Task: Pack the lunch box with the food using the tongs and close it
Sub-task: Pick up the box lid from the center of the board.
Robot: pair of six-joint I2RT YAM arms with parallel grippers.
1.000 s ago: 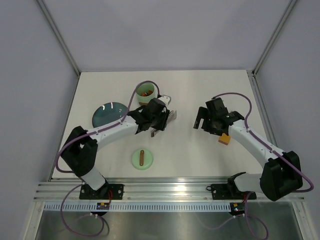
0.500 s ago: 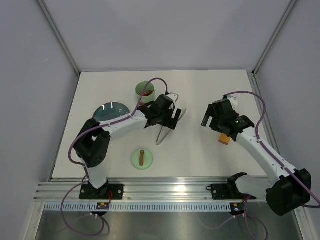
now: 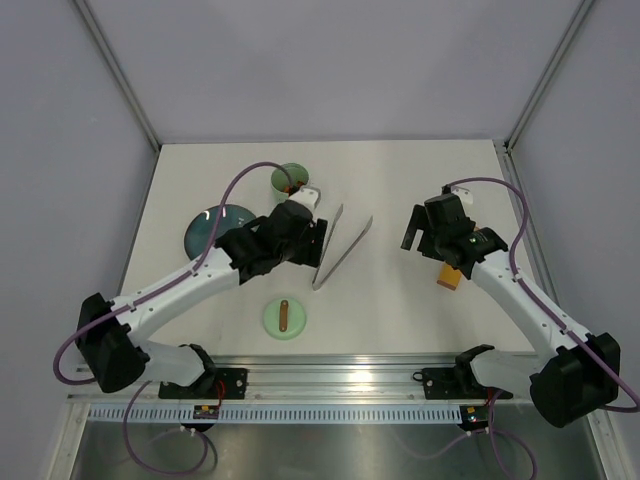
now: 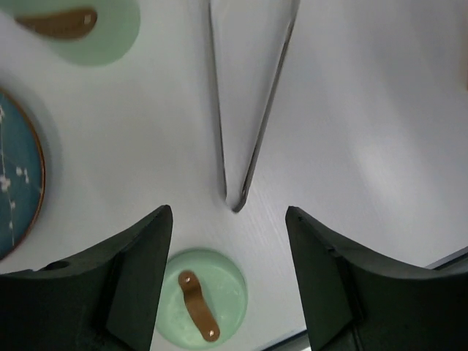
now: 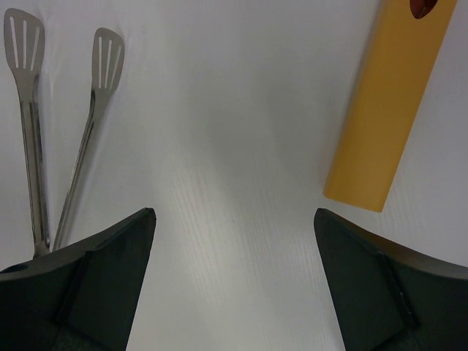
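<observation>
tongs [image 3: 344, 254] bright polished metal, reflective, slotted ends; table [image 5: 219, 183] white, matt, faint fine ribbing; lid [image 4: 219, 281] pale green, matt, smooth, looks plastic; its handle [image 4: 197, 311] brown, satin, leather or wood cannot tell; lunch box [image 3: 280, 184] same matt green; plate [image 4: 14, 183] dark blue, slight glaze-like gloss, brown rim; strip [image 5: 384, 110] orange-yellow, smooth, matt, plastic-looking

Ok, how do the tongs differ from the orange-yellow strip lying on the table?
The tongs are silver metal, while the strip is orange-yellow. The tongs are two slim arms joined in a narrow V with slotted ends; the strip is one straight flat bar. The tongs lie mid-table in plain sight, whereas the strip is partly hidden under the right arm in the top view. Both lie flat on the table, unheld.
</observation>
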